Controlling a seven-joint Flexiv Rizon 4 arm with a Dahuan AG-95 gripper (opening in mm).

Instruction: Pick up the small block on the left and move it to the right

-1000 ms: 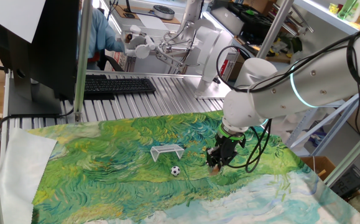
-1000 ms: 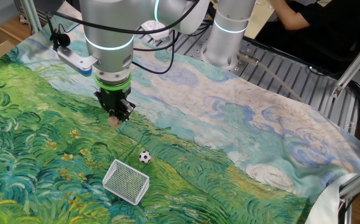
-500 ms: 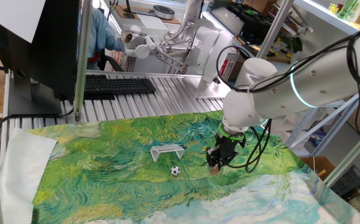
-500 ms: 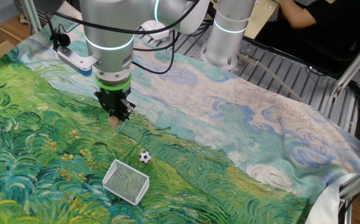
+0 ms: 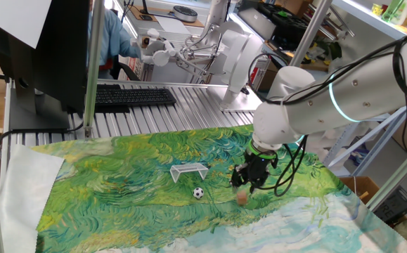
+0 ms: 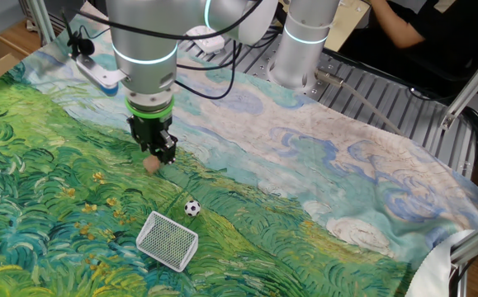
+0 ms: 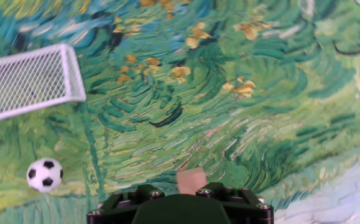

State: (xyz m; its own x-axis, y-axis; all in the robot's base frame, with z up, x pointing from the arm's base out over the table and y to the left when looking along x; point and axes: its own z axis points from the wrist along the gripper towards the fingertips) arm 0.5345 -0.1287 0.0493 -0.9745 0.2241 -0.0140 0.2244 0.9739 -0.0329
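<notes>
A small tan block [image 5: 242, 199] is seen in the air above a green painted cloth [image 5: 133, 190] spread over the table. The black gripper [image 5: 248, 184] is held just above the block, raised off it, and nothing is clasped in it; how far its jaws are parted cannot be told. In the hand view the block [image 7: 191, 180] is partly hidden by the gripper body. A toy soccer ball [image 6: 191, 209] is placed nearby, and a white miniature goal [image 6: 168, 241] beyond it.
</notes>
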